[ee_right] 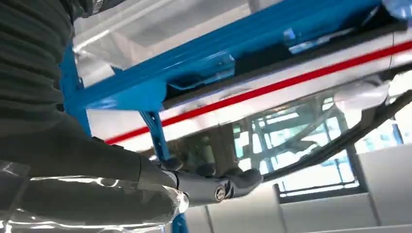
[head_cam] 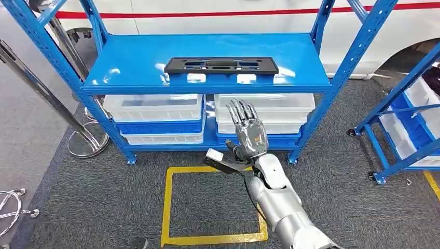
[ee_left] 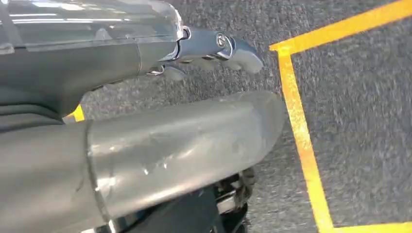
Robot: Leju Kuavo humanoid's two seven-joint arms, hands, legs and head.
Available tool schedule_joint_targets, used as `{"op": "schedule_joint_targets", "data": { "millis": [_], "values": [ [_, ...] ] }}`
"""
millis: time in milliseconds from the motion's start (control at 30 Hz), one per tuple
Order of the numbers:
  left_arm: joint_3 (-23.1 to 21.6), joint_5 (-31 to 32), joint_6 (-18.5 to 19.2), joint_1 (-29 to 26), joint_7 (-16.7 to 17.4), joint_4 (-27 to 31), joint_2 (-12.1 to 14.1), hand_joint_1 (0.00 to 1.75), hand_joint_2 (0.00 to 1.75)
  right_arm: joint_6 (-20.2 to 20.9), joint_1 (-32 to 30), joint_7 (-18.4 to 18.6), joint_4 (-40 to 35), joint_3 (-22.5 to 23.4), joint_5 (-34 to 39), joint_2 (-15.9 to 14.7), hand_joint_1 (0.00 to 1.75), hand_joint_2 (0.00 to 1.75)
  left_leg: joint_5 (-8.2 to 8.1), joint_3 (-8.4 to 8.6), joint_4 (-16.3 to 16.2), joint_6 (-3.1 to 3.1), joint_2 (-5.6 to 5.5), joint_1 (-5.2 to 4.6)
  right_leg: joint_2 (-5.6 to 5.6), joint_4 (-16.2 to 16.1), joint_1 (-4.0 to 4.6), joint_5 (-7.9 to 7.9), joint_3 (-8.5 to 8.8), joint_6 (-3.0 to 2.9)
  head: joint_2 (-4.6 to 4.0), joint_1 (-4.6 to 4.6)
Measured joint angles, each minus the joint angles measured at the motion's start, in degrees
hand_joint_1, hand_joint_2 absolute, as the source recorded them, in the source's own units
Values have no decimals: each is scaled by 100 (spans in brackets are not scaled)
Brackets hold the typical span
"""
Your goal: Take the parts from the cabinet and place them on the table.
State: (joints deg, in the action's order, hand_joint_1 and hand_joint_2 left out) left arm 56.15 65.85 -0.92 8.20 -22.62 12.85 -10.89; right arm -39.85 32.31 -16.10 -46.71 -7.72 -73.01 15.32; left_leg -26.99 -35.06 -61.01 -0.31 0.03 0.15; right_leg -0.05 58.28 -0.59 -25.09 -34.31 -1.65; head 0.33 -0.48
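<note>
A long black slotted part (head_cam: 221,65) lies flat on the top shelf of the blue cabinet (head_cam: 129,67), near its front edge. My right hand (head_cam: 248,132) is raised in front of the cabinet, below that shelf and a little right of the part's middle. Its fingers point up, spread, with nothing in them. In the right wrist view the same hand (ee_right: 145,184) sits under the blue shelf edge (ee_right: 218,63). My left hand (ee_left: 170,97) hangs over grey carpet, its thumb (ee_left: 184,145) and fingers apart and holding nothing.
Clear plastic bins (head_cam: 155,111) (head_cam: 264,111) are stacked on the lower shelf. A yellow tape square (head_cam: 168,207) marks the carpet in front. A second blue rack (head_cam: 410,119) stands at the right, a chrome stand (head_cam: 88,140) at the left, and a white vehicle (head_cam: 207,13) behind.
</note>
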Motion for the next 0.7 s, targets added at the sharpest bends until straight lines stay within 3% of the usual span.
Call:
{"op": "schedule_joint_targets", "data": {
  "millis": [100, 133, 167, 200, 267, 333, 433, 500, 600, 633, 667, 700],
  "values": [
    [-29, 9, 13, 0, 0, 0, -2, 0, 0, -4, -9, -101, 88, 134, 123, 46, 0, 175, -536, -624, -1242, -86, 1, 49, -2, 11, 7, -27, 12, -32, 0, 0],
    [-35, 9, 15, -6, 0, 0, -2, 0, 0, -4, -14, -116, 134, 173, 153, 48, 0, 175, -539, -759, -1470, -104, 2, 56, 2, 25, 7, -42, 15, -27, 0, 0],
    [-40, 9, 15, -8, 0, 0, -2, 0, 0, -4, -23, -123, 164, 195, 173, 51, 0, 175, -397, -733, -1371, -110, 2, 63, 8, 36, 5, -64, 30, -13, 0, 0],
    [-40, 9, 15, -6, 0, 0, -2, 0, 0, -7, -25, -132, 188, 217, 184, 53, 0, 175, -167, -586, -1038, -106, 3, 67, 13, 47, 4, -87, 55, -6, 0, 0],
    [-42, 9, 15, 0, 0, 0, 0, 0, 0, -7, -22, -140, 221, 248, 208, 70, 0, 175, 361, -80, -9, -68, 6, 69, 18, 52, 3, -145, 143, 34, 0, 0],
    [-46, 9, 15, 21, 11, 0, -2, 0, 0, -11, 3, -130, 273, 265, 210, 74, 0, 175, 233, 62, 302, 21, -2, 14, 21, 63, 29, -177, 127, 100, 0, 0],
    [-48, 9, 15, 7, 44, 0, 2, 0, 0, -15, 8, -101, 395, 272, 280, 75, 0, 175, 214, 89, 316, 143, -14, 17, 12, 80, 34, -137, 164, 207, 0, 2],
    [-53, 7, 15, 27, 46, 0, -4, 0, 0, -20, 32, -84, 470, 280, 332, 75, 0, 175, 207, 212, 378, 221, -16, 40, 11, 320, 8, -246, 55, 235, 0, 7],
    [-72, 7, 26, 56, 48, 0, -4, 0, 0, -20, 69, -49, 651, 361, 392, 64, 0, 175, 135, 277, 375, 292, -14, 23, 10, 1473, -2, -695, -659, 299, 0, 2],
    [-86, 9, 26, 53, 50, 0, -2, 0, 0, -20, 63, -16, 726, 381, 387, 55, 0, 175, 100, 309, 368, 294, -19, 19, 9, 1782, -7, -739, -910, 317, 0, 4],
    [-88, 9, 26, 50, 50, 0, -2, 0, 0, -20, 61, 6, 783, 394, 381, 40, 0, 175, 64, 350, 365, 290, -26, 17, 9, 1760, -12, -616, -986, 318, 0, 4],
    [-92, 9, 26, 39, 52, 0, -4, 0, 0, -20, 64, 8, 818, 401, 381, 35, 0, 175, 24, 401, 359, 281, -29, 16, 8, 1497, -12, -376, -933, 300, 0, 4]
  ]
}}
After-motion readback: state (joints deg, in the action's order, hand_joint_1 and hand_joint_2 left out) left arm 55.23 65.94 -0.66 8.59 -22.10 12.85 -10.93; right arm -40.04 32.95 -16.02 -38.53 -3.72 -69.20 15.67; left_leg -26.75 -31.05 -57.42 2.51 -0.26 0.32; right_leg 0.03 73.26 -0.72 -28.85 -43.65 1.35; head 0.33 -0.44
